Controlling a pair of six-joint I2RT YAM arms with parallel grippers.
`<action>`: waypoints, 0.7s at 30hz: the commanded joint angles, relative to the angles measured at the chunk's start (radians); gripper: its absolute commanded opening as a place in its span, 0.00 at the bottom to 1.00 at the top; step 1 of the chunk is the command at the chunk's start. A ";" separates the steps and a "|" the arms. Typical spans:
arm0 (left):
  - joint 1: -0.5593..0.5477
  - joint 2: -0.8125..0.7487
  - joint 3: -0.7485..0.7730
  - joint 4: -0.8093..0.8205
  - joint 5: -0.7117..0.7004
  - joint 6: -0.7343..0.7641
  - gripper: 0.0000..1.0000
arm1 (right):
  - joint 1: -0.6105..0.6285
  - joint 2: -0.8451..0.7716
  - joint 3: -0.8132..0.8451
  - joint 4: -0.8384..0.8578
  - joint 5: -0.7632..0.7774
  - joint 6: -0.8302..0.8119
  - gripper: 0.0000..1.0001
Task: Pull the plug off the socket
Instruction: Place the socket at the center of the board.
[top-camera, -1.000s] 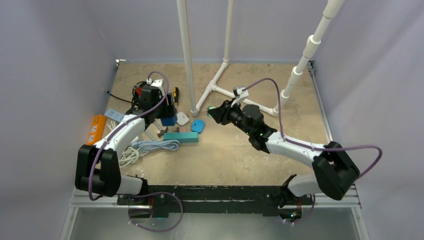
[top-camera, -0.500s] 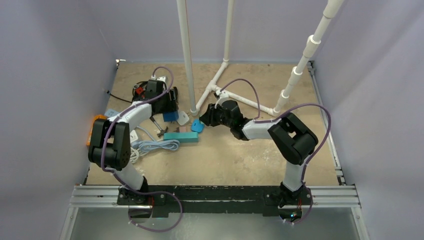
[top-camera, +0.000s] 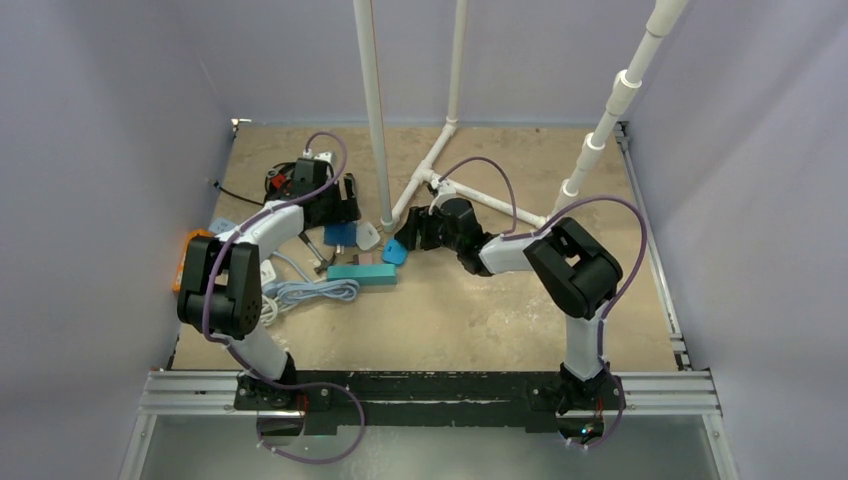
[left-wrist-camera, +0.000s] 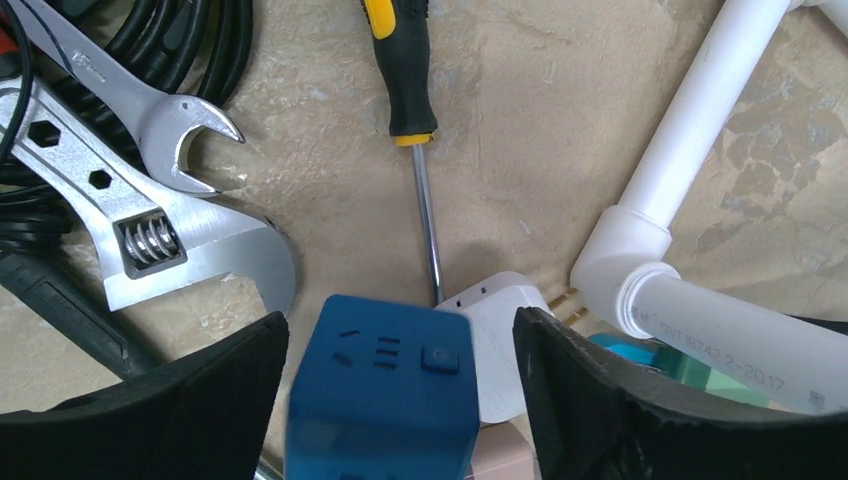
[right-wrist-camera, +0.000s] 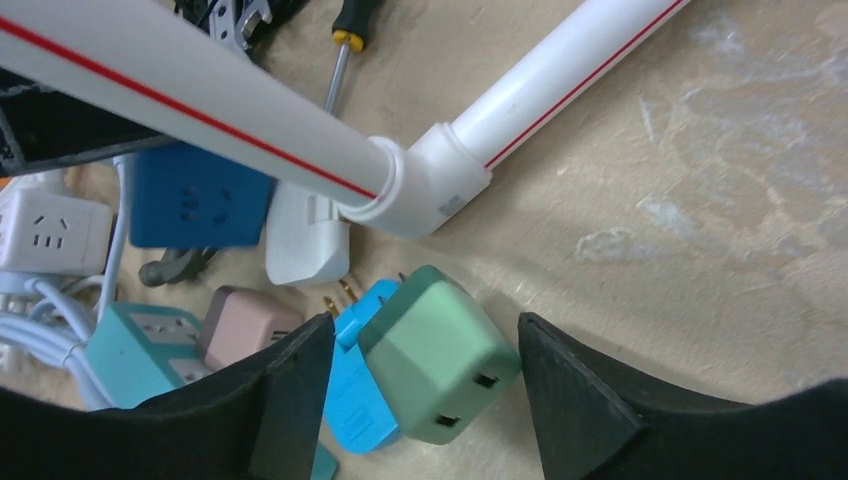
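both claws gape: left claw (left-wrist-camera: 400, 320) straddles the socket (left-wrist-camera: 380, 395), right claw (right-wrist-camera: 422, 325) the green block (right-wrist-camera: 440, 360). pinching its blue plug (right-wrist-camera: 358, 400) at 9 o'clock too could lock them together.

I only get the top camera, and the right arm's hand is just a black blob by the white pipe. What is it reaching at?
Observer: The right wrist camera shows a green adapter lying between the open fingers of the right gripper.
Operator: Is anything stuck on it?
Observer: A light blue plug sits tight against its side. I cannot tell whether they are joined.
Operator: And the left hand?
Observer: The left wrist camera shows the left gripper open astride a dark blue cube socket, which has slots and a button on its top face.
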 joint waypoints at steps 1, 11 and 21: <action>0.004 -0.016 0.041 -0.003 -0.036 -0.007 0.85 | -0.019 0.015 0.052 0.022 0.011 -0.014 0.75; 0.005 -0.124 0.022 0.010 -0.111 0.015 0.97 | -0.033 -0.074 0.011 0.017 0.099 -0.047 0.93; 0.005 -0.477 -0.074 0.042 -0.159 0.081 0.96 | -0.023 -0.341 -0.169 0.121 0.113 -0.163 0.89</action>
